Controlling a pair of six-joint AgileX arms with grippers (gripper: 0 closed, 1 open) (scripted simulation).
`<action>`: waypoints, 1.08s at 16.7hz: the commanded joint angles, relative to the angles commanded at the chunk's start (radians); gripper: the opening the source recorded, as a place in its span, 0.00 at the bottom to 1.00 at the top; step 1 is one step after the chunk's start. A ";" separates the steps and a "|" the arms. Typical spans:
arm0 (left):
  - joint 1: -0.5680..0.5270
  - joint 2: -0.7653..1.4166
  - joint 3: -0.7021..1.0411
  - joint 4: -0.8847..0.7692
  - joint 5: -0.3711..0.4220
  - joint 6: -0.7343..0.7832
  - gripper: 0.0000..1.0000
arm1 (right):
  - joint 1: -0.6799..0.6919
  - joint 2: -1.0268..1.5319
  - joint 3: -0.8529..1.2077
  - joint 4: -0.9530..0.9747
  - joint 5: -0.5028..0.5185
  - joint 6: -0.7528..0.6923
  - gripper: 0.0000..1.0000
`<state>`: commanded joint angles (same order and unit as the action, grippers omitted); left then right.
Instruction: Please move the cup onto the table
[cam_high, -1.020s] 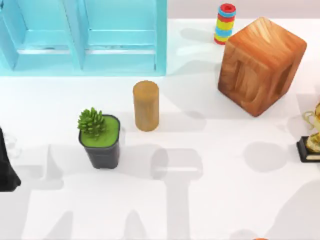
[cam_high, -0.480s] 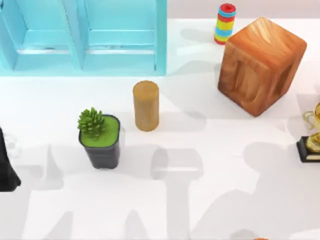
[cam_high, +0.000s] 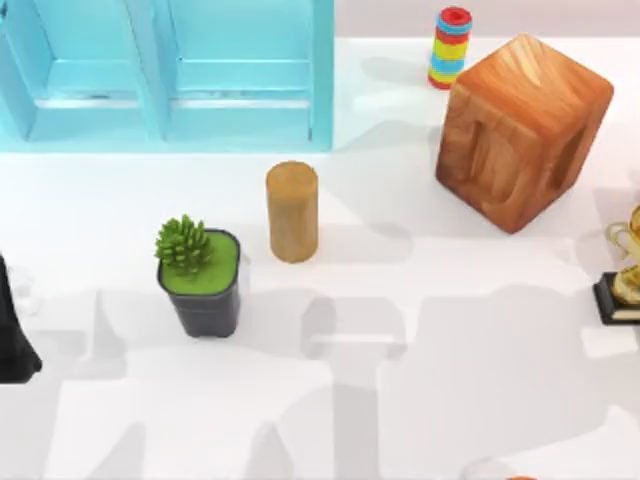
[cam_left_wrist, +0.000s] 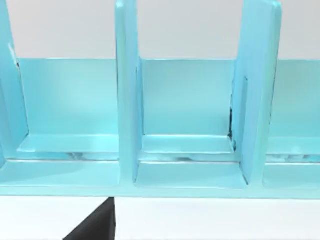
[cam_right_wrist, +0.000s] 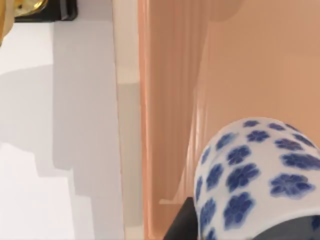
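Judging progress, I see the cup beside a peach surface, not yet on the table. My right gripper's grip (fingers hidden) I cannot tell. The left arm sits parked at the table's left edge.

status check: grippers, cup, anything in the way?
Left arm parked at table's left edge. Cup close up in right wrist view, beside an orange surface. Table bare ahead; plant pot off left.

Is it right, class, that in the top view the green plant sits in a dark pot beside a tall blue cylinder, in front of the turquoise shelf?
Not quite. The top view shows the cylinder beside the plant pot is tan wood, not blue. The rest holds: dark pot, green plant, turquoise shelf behind.
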<state>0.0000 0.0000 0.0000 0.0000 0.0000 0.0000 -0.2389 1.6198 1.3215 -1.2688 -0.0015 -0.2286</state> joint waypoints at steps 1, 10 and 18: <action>0.000 0.000 0.000 0.000 0.000 0.000 1.00 | 0.000 0.000 0.000 0.000 0.000 0.000 0.00; 0.000 0.000 0.000 0.000 0.000 0.000 1.00 | 0.126 -0.008 0.128 -0.068 0.023 0.207 0.00; 0.000 0.000 0.000 0.000 0.000 0.000 1.00 | 0.628 0.185 0.408 -0.158 0.042 0.739 0.00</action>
<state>0.0000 0.0000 0.0000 0.0000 0.0000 0.0000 0.3888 1.8048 1.7295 -1.4273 0.0402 0.5108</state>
